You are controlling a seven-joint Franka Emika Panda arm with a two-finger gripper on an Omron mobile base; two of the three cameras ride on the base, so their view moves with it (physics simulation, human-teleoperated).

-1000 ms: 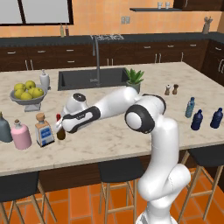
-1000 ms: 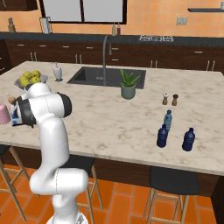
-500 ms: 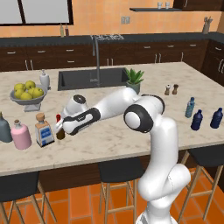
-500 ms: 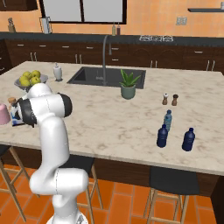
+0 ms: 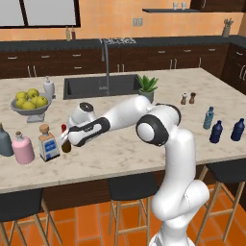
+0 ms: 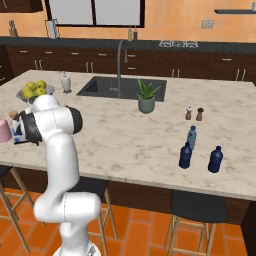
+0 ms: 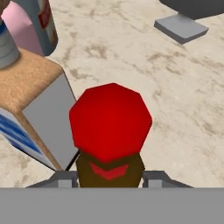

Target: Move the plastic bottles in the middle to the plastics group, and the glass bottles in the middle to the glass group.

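A slim dark-brown bottle [image 5: 66, 142] with a red cap [image 7: 110, 120] stands upright between my fingers [image 7: 154, 178]. My gripper [image 5: 67, 140] is shut on it, low over the counter's left end. Right beside it is the square clear bottle [image 5: 48, 144] with its cork top [image 7: 24, 79]. Further left are the pink bottle [image 5: 22, 148] and the grey-blue bottle [image 5: 5, 141]. At the counter's right end stand the teal bottle [image 5: 208, 117], the dark navy bottle [image 5: 216, 132] and the brighter blue bottle [image 5: 237, 129]. I cannot tell whether the brown bottle's base touches the counter.
A fruit bowl [image 5: 30, 106] and a white bottle [image 5: 49, 88] stand behind the left-hand bottles. The sink [image 5: 98, 86], a potted plant [image 5: 147, 87] and two small shakers [image 5: 188, 98] are further back. The counter's front edge [image 5: 96, 180] runs close below the bottles.
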